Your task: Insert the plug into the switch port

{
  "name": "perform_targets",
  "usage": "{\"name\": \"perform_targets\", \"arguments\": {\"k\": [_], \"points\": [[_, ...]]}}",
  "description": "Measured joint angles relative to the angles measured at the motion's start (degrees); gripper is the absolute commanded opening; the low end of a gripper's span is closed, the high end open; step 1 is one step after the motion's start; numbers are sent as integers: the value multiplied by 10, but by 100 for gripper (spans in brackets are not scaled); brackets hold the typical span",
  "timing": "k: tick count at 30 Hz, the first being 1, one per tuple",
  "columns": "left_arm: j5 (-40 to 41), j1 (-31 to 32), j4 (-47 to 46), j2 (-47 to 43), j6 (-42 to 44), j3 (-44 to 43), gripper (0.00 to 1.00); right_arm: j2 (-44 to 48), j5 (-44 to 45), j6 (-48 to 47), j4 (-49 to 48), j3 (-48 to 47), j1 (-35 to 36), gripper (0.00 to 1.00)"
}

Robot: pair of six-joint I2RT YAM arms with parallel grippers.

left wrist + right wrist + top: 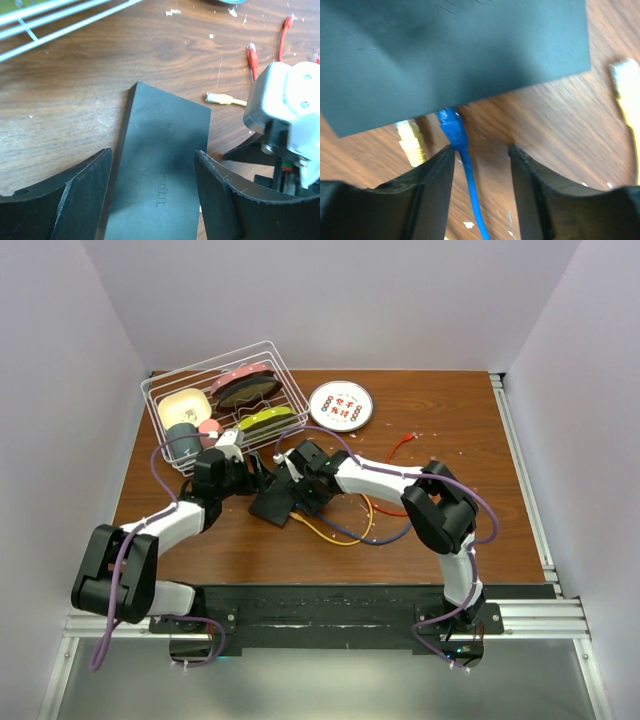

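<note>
The black switch (271,506) lies on the wooden table, left of centre. In the left wrist view the switch (160,165) sits between my left gripper's (152,150) fingers, which are open above it. In the top view the left gripper (257,479) is at the switch's far end. The blue plug (451,125) sits at the switch's (455,55) edge, its tip hidden under that edge. Its blue cable runs back between my right gripper's (481,150) fingers, which stand apart. The right gripper (303,485) is just right of the switch.
A wire rack (220,400) with dishes stands at the back left and a patterned white plate (341,405) beside it. A yellow plug (410,142) lies next to the blue one. Red plugs (252,52), a red cable (400,445) and an orange cable (335,535) lie to the right.
</note>
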State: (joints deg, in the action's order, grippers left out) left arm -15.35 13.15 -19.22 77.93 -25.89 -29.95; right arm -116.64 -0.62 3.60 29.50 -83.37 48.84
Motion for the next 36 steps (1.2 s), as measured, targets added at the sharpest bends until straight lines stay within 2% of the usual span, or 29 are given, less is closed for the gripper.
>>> {"name": "perform_targets", "arguments": {"k": [7, 13, 21, 27, 29, 32, 36], "points": [[13, 0, 25, -31, 1, -7, 72, 2, 59, 5, 52, -18, -2, 80], [21, 0, 44, -49, 7, -8, 73, 37, 89, 3, 79, -32, -2, 87], [21, 0, 54, -54, 13, -8, 73, 86, 139, 15, 70, -64, -23, 86], [21, 0, 57, -60, 14, -8, 73, 105, 137, 49, 25, -51, -99, 82], [21, 0, 57, -63, 14, -8, 73, 107, 131, 61, 12, -47, -130, 78], [21, 0, 57, -66, 15, -8, 73, 106, 132, 78, 0, -42, -164, 67], [21, 0, 57, -69, 15, -8, 73, 94, 131, 97, -13, -41, -180, 62]]}}
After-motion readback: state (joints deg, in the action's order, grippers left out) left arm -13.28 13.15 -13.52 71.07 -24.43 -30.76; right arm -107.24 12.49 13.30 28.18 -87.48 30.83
